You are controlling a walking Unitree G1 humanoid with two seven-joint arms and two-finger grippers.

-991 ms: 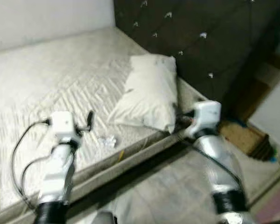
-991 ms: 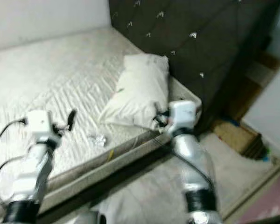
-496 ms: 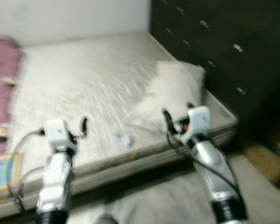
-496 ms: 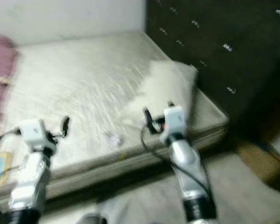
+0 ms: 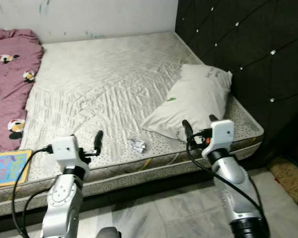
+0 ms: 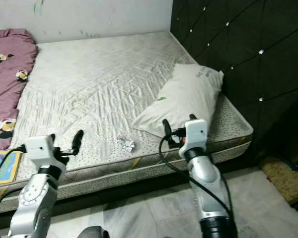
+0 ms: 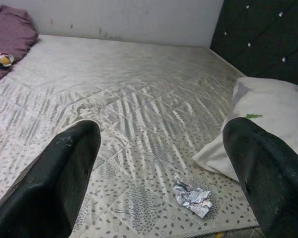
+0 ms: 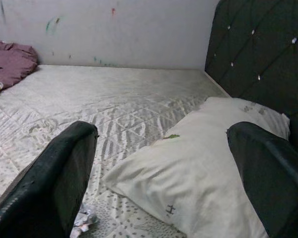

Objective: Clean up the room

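Here the robot stood at the near edge of a bare quilted mattress (image 5: pixel 104 74), both arms raised over that edge. A crumpled scrap of paper (image 5: pixel 137 145) lay on the mattress close to the near edge, about midway between the two arms and touched by neither. The left gripper (image 7: pixel 164 173) hovered above the near edge toward the left side, its jaws spread wide and empty, and its wrist view looked straight between the two black fingers (image 7: pixel 59 178) at the scrap lying just ahead. The right gripper (image 5: pixel 197 126) hung over the near right part of the bed, jaws likewise wide apart with nothing in them, pointing at the lower end of a white pillow (image 5: pixel 193 99). The pillow lay tilted across the right side of the mattress, its far end up against the dark tufted headboard (image 5: pixel 238 44) that ran along the bed's right edge. A pink blanket (image 5: pixel 10 84) with cartoon prints was bunched along the left edge, reaching to the far left corner. A colourful book (image 5: pixel 7 168) rested flat at the near left corner, just beside the blanket. Pale tiled floor (image 5: pixel 179 208) showed below the bed, and a brown mat (image 5: pixel 290 178) lay on it off to the right.
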